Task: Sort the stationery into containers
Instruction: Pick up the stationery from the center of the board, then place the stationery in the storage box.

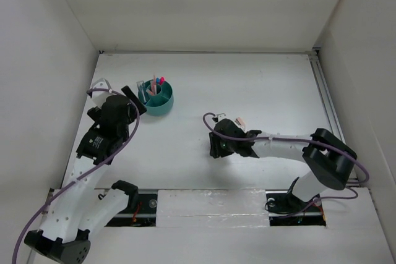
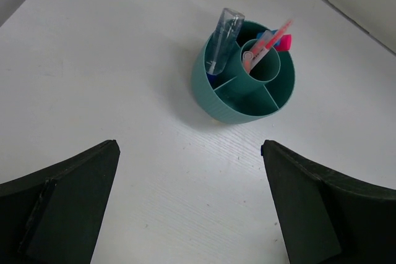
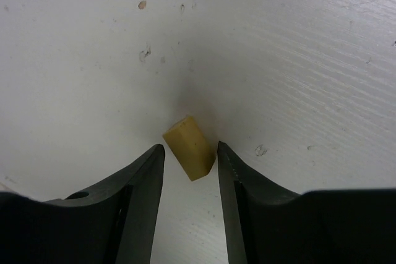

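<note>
From above, the left gripper point(image 1: 133, 99) sat just beside the teal organiser cup point(image 1: 162, 104); the right gripper point(image 1: 215, 148) pointed down at the white table point(image 1: 272, 91), well apart from the cup

At the left wrist, its jaws stood wide apart, holding nothing; the cup ahead held a clear-barrelled pen point(image 2: 224, 38) and a pink pen point(image 2: 270, 38)

At the right wrist, the parted fingers point(image 3: 133, 196) flanked a tan block point(image 3: 190, 148) lying on the table, unclamped

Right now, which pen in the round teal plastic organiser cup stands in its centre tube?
The thin pink-red pen, leaning out of the centre tube of the cup. The clear-barrelled pen and pink-capped marker stand in outer compartments.
</note>
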Action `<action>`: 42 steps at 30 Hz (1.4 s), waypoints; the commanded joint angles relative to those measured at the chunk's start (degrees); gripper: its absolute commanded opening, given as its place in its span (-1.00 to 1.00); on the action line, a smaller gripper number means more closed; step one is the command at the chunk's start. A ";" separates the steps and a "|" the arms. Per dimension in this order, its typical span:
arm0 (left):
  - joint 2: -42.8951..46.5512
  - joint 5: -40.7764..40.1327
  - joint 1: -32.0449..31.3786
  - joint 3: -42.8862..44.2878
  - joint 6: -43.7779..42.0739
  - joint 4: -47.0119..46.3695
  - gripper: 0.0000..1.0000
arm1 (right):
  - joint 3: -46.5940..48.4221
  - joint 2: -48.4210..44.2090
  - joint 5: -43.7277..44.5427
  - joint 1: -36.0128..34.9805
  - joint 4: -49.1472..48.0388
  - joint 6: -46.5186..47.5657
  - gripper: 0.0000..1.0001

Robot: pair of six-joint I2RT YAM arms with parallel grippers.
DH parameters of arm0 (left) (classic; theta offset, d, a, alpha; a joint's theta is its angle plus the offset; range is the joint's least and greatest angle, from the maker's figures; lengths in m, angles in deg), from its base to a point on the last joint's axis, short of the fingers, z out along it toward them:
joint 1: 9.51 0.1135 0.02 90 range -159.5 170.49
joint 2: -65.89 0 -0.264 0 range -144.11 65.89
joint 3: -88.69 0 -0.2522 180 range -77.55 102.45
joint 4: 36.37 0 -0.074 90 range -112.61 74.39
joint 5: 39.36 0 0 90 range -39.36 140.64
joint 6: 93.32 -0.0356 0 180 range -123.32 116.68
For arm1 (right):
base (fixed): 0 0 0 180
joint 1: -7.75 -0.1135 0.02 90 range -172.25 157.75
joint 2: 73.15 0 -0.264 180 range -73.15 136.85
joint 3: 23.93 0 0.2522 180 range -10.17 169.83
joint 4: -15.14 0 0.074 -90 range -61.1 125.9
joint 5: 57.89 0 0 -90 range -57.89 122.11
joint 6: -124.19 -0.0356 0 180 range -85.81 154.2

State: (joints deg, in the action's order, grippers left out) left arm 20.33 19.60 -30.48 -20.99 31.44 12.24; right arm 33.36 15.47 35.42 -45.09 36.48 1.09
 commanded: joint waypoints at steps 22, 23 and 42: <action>2.32 -0.33 0.23 -1.01 -1.02 -2.68 1.00 | 15.86 3.74 3.46 -1.83 1.30 3.74 -1.00; 1.71 -1.03 0.23 -1.01 -1.01 -2.16 1.00 | 21.37 4.62 3.46 -1.83 1.30 4.62 -1.00; 2.23 -3.93 0.23 -1.01 0.66 -1.63 1.00 | 76.78 38.80 -4.81 9.16 8.16 10.51 -1.00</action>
State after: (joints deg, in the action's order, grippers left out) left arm 22.36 16.97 -30.48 -21.71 31.70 11.06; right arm 106.12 51.99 34.29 -37.17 43.80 10.69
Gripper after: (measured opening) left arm 0.997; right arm 0.222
